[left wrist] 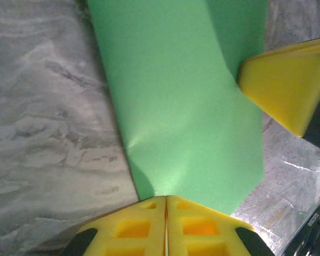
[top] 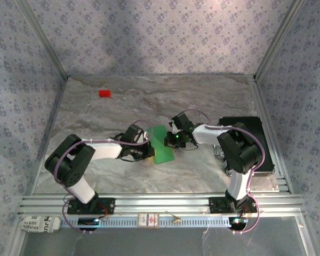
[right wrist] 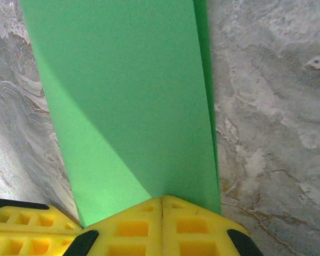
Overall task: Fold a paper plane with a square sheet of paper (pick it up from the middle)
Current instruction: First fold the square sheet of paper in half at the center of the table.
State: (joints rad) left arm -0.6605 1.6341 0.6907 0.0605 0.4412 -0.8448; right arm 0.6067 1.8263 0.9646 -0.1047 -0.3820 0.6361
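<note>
Pinning the folded paper (top: 163,146)
Both closed, left gripper (left wrist: 166,199) and right gripper (right wrist: 161,199) press opposite edges, likely setting a crease.

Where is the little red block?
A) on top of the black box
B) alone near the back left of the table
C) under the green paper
B: the red block lies by itself on the table at the back left, well away from the green paper in the middle.
</note>
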